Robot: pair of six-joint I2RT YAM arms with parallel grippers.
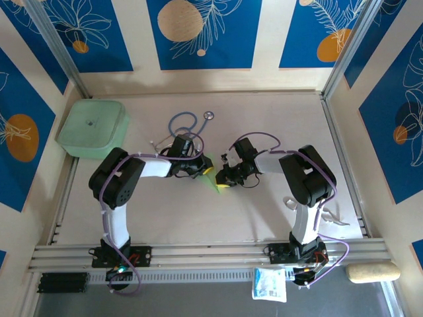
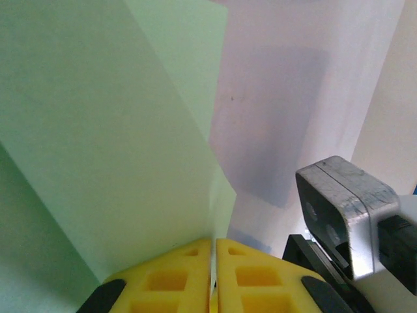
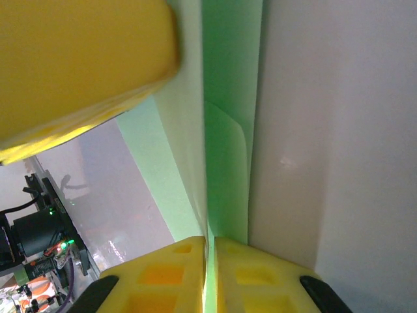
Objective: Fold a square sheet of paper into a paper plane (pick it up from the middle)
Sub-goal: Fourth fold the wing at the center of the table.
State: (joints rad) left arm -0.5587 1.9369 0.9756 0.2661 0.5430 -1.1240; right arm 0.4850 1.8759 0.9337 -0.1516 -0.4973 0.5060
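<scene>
At the far left of the table [image 1: 264,218] sat a thick mint-green box [image 1: 92,129] with round corners and a smooth top. Next to it lay a blue stethoscope [image 1: 183,124], its thin tube bent into a loop with a small shiny round piece at the end.

The left gripper [image 1: 200,165] was just below that loop. Seen from its own wrist, the left gripper [image 2: 213,246] had two yellow fingers [image 2: 176,277] made of hard plastic with square holes in them. They were pressed together, and the paper [image 2: 117,143] was pinched between them.

The paper [image 1: 211,177] was in the middle of the table, held between the two grippers. It was thin, pale green and plain, with no marks. It was folded into flat layers with straight, sharp edges, and one layer lay over another. In the right wrist view the paper [image 3: 228,98] looked like a long narrow strip with a crease running down it.

A grey metal part of the right gripper, with scratches, was just beside the paper.

The right gripper [image 1: 225,181] was touching the paper's other side. Its yellow fingers [image 3: 244,274] were squeezed on the paper's edge at the right gripper [image 3: 210,242] tips.

At the near edge lay a white packet [image 1: 269,284], and to its right a soft beige pad [image 1: 373,271].
</scene>
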